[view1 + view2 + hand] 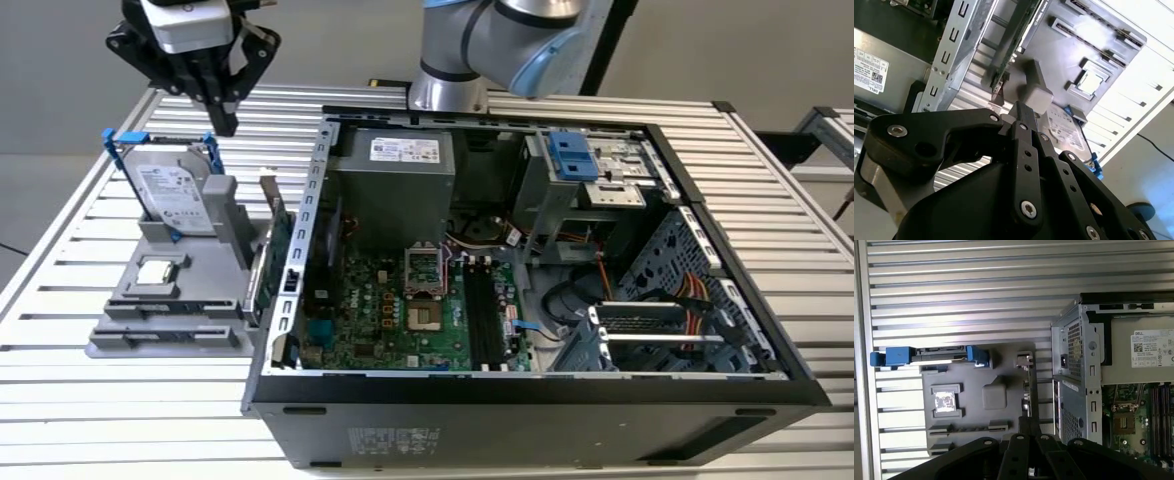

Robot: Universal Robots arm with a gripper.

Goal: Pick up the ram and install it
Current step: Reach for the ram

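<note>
From my station, the gripper (223,126) hovered above the gray holder (167,345) beside the open computer case (534,425), fingers pressed together on nothing. I could not tell where the ram sat.

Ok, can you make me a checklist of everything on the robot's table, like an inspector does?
Surface: slatted metal table, bearing a grey fixture tray and an open computer case.
Job's things: ram too small to tell apart; black slots lie on the motherboard in the case.
Clutter: hard drive with blue handle, chip and green expansion card on the tray.
Grippers: end effector hangs above the tray, fingers together, holding nothing.
Cables: orange and yellow wires inside the case.
Surroundings: grey wall; another slatted table at the exterior view's right.
</note>
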